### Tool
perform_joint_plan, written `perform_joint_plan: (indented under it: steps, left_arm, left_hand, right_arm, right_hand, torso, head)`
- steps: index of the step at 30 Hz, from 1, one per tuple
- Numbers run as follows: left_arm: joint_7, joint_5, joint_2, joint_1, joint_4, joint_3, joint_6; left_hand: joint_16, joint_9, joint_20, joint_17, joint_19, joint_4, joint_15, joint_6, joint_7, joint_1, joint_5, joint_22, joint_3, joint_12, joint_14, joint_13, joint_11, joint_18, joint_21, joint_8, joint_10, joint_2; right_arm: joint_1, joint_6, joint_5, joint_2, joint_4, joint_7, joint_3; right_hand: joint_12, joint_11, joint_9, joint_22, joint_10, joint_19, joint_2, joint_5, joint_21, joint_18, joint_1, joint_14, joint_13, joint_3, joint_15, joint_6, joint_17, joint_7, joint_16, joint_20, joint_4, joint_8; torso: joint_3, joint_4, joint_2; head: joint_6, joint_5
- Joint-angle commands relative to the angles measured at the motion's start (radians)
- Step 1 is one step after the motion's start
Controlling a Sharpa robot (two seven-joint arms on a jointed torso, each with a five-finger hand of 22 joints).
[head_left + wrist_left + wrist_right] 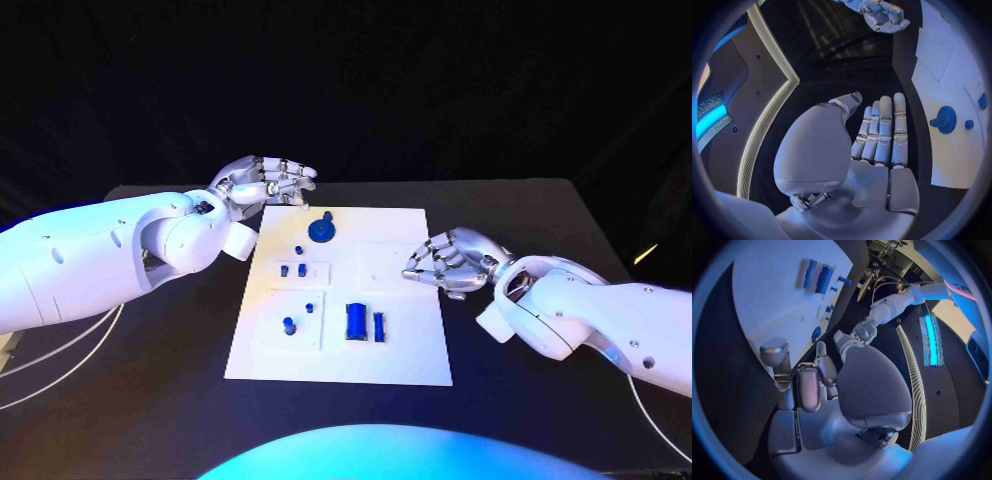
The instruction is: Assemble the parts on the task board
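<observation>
The white task board (389,290) lies in the middle of the black table. A round blue part (323,230) sits near its far edge, and two blue bars (356,322) stand side by side near the front. Small blue pieces (293,270) lie between them. My left hand (264,182) hovers at the board's far left corner. In the left wrist view its fingers (882,130) are stretched out together and hold nothing, with the round part (946,119) beside them. My right hand (450,262) hangs over the board's right edge, loosely bent and empty (811,385).
More small blue pieces (289,324) lie in a raised patch at the board's front left. Bare black table (548,220) surrounds the board. The right wrist view shows the two bars (823,277) on the board (773,285) and my left hand (861,332) beyond.
</observation>
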Motion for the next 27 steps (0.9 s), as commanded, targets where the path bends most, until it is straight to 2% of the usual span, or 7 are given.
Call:
perform_joint_plan:
  steps: [1, 6, 13, 14, 25, 26, 27]
  left_arm:
    - [0.058, 0.036, 0.016, 0.000, -0.021, -0.001, -0.034]
    - [0.101, 0.063, 0.045, -0.005, -0.066, -0.003, -0.068]
    - [0.164, 0.130, 0.116, -0.018, -0.181, -0.004, -0.112]
    - [0.176, 0.146, 0.141, -0.024, -0.220, -0.003, -0.117]
    - [0.206, 0.193, 0.244, -0.059, -0.378, -0.001, -0.134]
    - [0.159, 0.149, 0.234, -0.055, -0.364, -0.003, -0.115]
    - [0.159, 0.149, 0.234, -0.055, -0.363, -0.003, -0.116]
  left_hand:
    - [-0.089, -0.001, 0.021, -0.045, -0.047, 0.015, 0.009, -0.008, 0.011, -0.004, 0.000, -0.048, 0.003, 0.000, -0.038, -0.008, 0.001, -0.005, -0.080, 0.012, -0.008, -0.008]
    - [-0.342, -0.011, 0.069, -0.141, -0.056, 0.056, 0.034, -0.015, -0.018, -0.004, -0.004, -0.201, -0.009, -0.114, -0.017, -0.090, 0.016, 0.007, -0.271, 0.022, 0.014, -0.018]
    - [-0.615, -0.060, 0.101, -0.204, -0.133, 0.082, 0.052, -0.015, -0.060, 0.011, -0.004, -0.369, -0.068, -0.294, -0.113, -0.149, 0.016, -0.028, -0.461, -0.057, 0.021, -0.004]
    - [-0.651, -0.072, 0.100, -0.218, -0.147, 0.086, 0.050, -0.013, -0.058, 0.014, -0.004, -0.398, -0.083, -0.326, -0.126, -0.150, 0.012, -0.040, -0.467, -0.070, 0.024, 0.002]
    - [-0.730, -0.101, 0.100, -0.261, -0.156, 0.089, 0.051, 0.002, -0.053, 0.035, -0.001, -0.474, -0.129, -0.414, -0.133, -0.150, 0.000, -0.054, -0.465, -0.106, 0.015, 0.026]
    - [-0.898, -0.335, -0.190, -0.526, -0.842, -0.165, -0.092, -0.761, -0.198, -0.406, -0.128, -0.730, -0.491, -0.517, -0.875, -0.214, -0.148, -0.177, -0.528, -0.376, -0.902, 0.208]
    - [-0.898, -0.335, -0.190, -0.526, -0.842, -0.165, -0.092, -0.761, -0.198, -0.410, -0.128, -0.730, -0.491, -0.517, -0.875, -0.214, -0.148, -0.177, -0.528, -0.376, -0.902, 0.208]
  right_arm:
    - [0.008, -0.035, 0.244, 0.011, -0.073, 0.216, 0.003]
    - [0.014, -0.043, 0.394, 0.051, -0.215, 0.304, 0.009]
    - [0.014, -0.004, 0.553, 0.130, -0.414, 0.407, 0.021]
    - [0.011, 0.014, 0.569, 0.152, -0.462, 0.426, 0.025]
    - [-0.004, 0.093, 0.591, 0.234, -0.598, 0.467, 0.034]
    - [-0.002, 0.027, 0.560, 0.227, -0.589, 0.413, 0.033]
    - [-0.002, 0.026, 0.560, 0.227, -0.588, 0.413, 0.034]
  right_hand:
    - [-0.212, 0.014, -0.010, -0.010, -0.127, -0.093, 0.003, 0.016, -0.304, 0.052, 0.033, -0.015, -0.104, 0.005, 0.017, -0.024, -0.136, 0.013, -0.122, 0.011, -0.008, -0.025]
    - [-0.585, 0.041, -0.019, -0.189, -0.318, -0.195, 0.002, 0.028, -0.594, 0.073, 0.087, -0.201, -0.406, 0.042, 0.047, -0.057, -0.581, 0.040, -0.596, 0.040, -0.005, -0.053]
    - [-0.878, 0.102, -0.048, -0.452, -0.360, -0.406, -0.028, 0.026, -0.714, 0.066, 0.118, -0.411, -0.791, 0.146, 0.125, -0.087, -0.712, 0.080, -0.977, 0.120, 0.004, -0.108]
    - [-0.954, 0.120, -0.065, -0.575, -0.368, -0.490, -0.033, 0.024, -0.717, 0.074, 0.109, -0.474, -0.918, 0.162, 0.159, -0.094, -0.775, 0.095, -1.095, 0.161, -0.007, -0.145]
    - [-1.059, 0.142, -0.099, -0.905, -0.349, -0.463, -0.004, 0.015, -0.713, 0.077, 0.076, -0.447, -1.187, 0.137, 0.180, -0.069, -0.922, 0.102, -1.264, 0.185, -0.076, -0.243]
    - [-1.179, -0.023, -0.393, -1.308, -0.659, -1.375, 0.182, -0.107, -0.776, -0.108, -0.329, -0.759, -1.307, -0.283, 0.050, -0.902, -1.302, -0.105, -1.426, -0.061, -0.259, -0.488]
    - [-1.179, -0.023, -0.393, -1.308, -0.660, -1.375, 0.182, -0.107, -0.776, -0.108, -0.335, -0.759, -1.307, -0.283, 0.050, -0.902, -1.302, -0.105, -1.426, -0.061, -0.259, -0.488]
  torso:
    - [-0.0053, 0.0002, -0.015]
    - [-0.0115, 0.0010, -0.030]
    - [-0.0150, 0.0000, -0.050]
    - [-0.0143, 0.0000, -0.056]
    - [-0.0047, -0.0093, -0.070]
    - [-0.0095, -0.0043, -0.068]
    - [-0.0094, -0.0039, -0.068]
  head:
    - [0.019, 0.000]
    - [0.039, 0.002]
    - [0.100, 0.007]
    - [0.111, 0.010]
    - [0.167, 0.017]
    - [0.154, 0.016]
    - [0.155, 0.015]
